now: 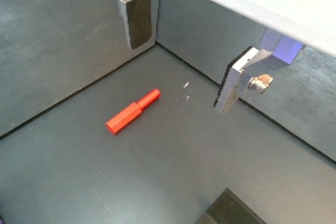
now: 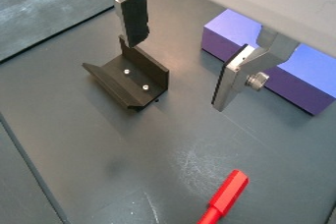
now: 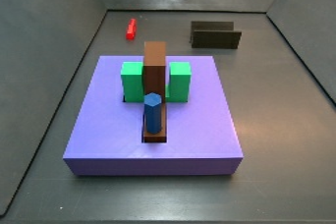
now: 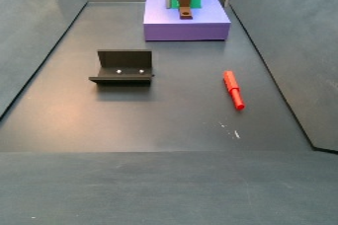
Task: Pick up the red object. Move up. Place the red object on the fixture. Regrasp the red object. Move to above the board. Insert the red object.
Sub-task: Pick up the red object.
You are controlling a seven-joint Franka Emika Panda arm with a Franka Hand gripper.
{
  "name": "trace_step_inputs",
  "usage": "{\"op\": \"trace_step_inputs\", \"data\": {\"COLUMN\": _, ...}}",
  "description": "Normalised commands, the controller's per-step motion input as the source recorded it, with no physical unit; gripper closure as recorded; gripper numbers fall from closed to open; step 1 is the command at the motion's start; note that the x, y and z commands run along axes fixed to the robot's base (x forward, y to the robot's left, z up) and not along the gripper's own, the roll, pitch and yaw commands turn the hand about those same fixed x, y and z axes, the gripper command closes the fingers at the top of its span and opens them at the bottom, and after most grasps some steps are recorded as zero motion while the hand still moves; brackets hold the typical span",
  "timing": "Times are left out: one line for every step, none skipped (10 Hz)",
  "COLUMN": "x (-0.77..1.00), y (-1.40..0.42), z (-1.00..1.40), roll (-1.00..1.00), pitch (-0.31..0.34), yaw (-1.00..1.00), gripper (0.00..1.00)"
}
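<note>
The red object (image 4: pixel 232 89) is a slim red peg lying flat on the grey floor, between the fixture (image 4: pixel 125 68) and the right wall. It also shows in both wrist views (image 1: pixel 133 111) (image 2: pixel 223 196) and in a side view (image 3: pixel 132 28). The dark fixture (image 2: pixel 132 79) (image 3: pixel 215 35) stands empty on the floor. The purple board (image 3: pixel 197 120) (image 4: pixel 185 27) (image 2: pixel 237 36) carries green blocks, a brown block and a blue peg. My gripper (image 1: pixel 182 71) (image 2: pixel 179 69) hangs high above the floor, open and empty, well above and off to one side of the red peg.
On the board stand a tall brown block (image 3: pixel 155 66), green blocks (image 3: pixel 132 81) beside it and a blue hexagonal peg (image 3: pixel 152 115) in front. Grey walls enclose the floor on all sides (image 4: pixel 53 41).
</note>
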Motion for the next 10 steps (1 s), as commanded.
{"op": "trace_step_inputs", "data": {"x": 0.00, "y": 0.00, "z": -0.08, "roll": 0.00, "pitch": 0.000, "yaw": 0.00, "gripper": 0.00}}
{"op": "trace_step_inputs", "data": {"x": 0.00, "y": 0.00, "z": 0.00, "roll": -0.01, "pitch": 0.000, "yaw": 0.00, "gripper": 0.00}}
{"op": "trace_step_inputs", "data": {"x": 0.00, "y": 0.00, "z": -0.03, "roll": -0.03, "pitch": 0.000, "yaw": 0.00, "gripper": 0.00}}
{"op": "trace_step_inputs", "data": {"x": 0.00, "y": 0.00, "z": -0.05, "roll": -0.04, "pitch": 0.000, "yaw": 0.00, "gripper": 0.00}}
{"op": "trace_step_inputs", "data": {"x": -0.02, "y": 0.00, "z": 0.00, "roll": -0.01, "pitch": -0.019, "yaw": 0.00, "gripper": 0.00}}
{"op": "trace_step_inputs", "data": {"x": 0.00, "y": -0.01, "z": -0.01, "roll": 0.00, "pitch": 0.000, "yaw": 0.00, "gripper": 0.00}}
{"op": "trace_step_inputs", "data": {"x": 0.00, "y": 0.00, "z": -0.12, "roll": 0.00, "pitch": 0.000, "yaw": 0.00, "gripper": 0.00}}
{"op": "trace_step_inputs", "data": {"x": 0.00, "y": 0.00, "z": -0.21, "roll": -0.04, "pitch": 0.000, "yaw": 0.00, "gripper": 0.00}}
{"op": "trace_step_inputs", "data": {"x": -0.05, "y": -0.28, "z": -0.52, "roll": -0.09, "pitch": -0.031, "yaw": 0.11, "gripper": 0.00}}
{"op": "trace_step_inputs", "data": {"x": -0.24, "y": -0.40, "z": -0.74, "roll": -0.01, "pitch": -0.073, "yaw": 0.07, "gripper": 0.00}}
